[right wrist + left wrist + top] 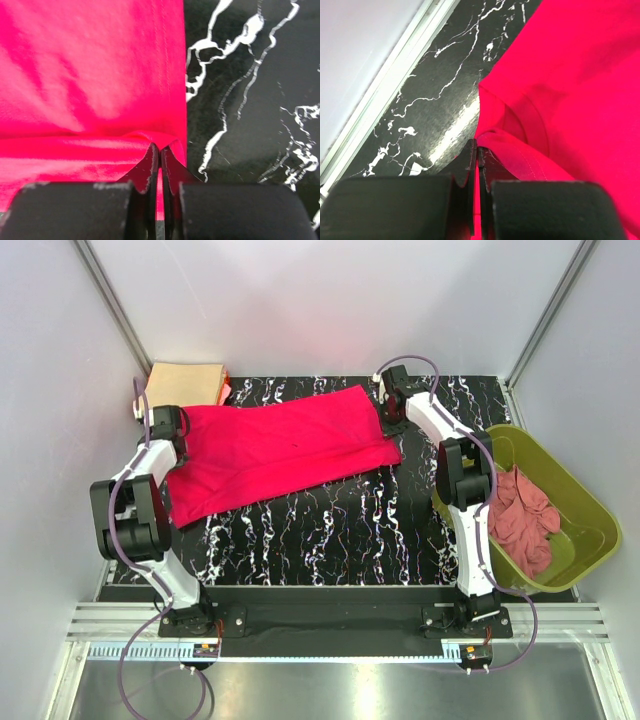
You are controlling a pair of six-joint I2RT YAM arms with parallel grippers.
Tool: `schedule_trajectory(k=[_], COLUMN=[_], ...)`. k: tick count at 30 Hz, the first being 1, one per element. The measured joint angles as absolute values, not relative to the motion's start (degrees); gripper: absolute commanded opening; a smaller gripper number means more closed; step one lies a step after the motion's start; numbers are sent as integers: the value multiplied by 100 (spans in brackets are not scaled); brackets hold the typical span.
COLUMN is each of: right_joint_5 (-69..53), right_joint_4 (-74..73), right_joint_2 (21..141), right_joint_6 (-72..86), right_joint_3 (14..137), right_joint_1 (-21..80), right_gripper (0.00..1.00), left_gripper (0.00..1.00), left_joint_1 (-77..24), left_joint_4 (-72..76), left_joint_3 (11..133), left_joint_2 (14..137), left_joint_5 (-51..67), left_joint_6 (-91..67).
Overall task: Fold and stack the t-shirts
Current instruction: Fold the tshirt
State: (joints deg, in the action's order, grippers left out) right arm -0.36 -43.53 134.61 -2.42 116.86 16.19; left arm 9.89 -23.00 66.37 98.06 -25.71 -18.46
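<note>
A crimson shirt (280, 450) lies spread across the black marbled bench (330, 530). The left jaws are clenched on its left edge, and the right jaws on its right edge. A rose shirt (520, 515) lies crumpled in the green tub (585, 525). A folded tan shirt (185, 383) sits far left.

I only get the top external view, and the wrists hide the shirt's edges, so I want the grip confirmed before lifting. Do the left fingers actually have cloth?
Observer: Yes. The left wrist view shows the left fingers shut on a bunched fold at the edge of the crimson t-shirt, with red cloth in the slit between them.
Operator: And the right side?
Observer: The right fingers are shut on the shirt's hemmed edge, right beside the bare black marble table.
</note>
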Motion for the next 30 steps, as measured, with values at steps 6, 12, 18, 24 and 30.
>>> schedule_trajectory(k=[6,12,18,24,30], right_joint_5=[226,266,287,187,134], right_joint_4=[-4484,-4576,-4827,-5050,-5094], right_joint_2=[13467,13469,13443,13013,12825], right_joint_6=[-235,-163,174,703,939], right_joint_3=[11686,11756,12055,11708,11338], right_joint_1=[1625,1627,1629,1684,1826], right_gripper=[4,31,40,31,26], left_gripper=[0,18,32,38,39], left_joint_1=[989,989,919,388,-722], left_joint_4=[-2294,-2327,-2530,-2781,-2661], left_joint_3=[6724,6886,7070,6997,6528], left_joint_2=[9880,9961,9935,9358,8512], left_joint_5=[-2532,-2517,-2622,-2716,-2355], left_joint_6=[-1800,-1750,-1737,-1772,-2078])
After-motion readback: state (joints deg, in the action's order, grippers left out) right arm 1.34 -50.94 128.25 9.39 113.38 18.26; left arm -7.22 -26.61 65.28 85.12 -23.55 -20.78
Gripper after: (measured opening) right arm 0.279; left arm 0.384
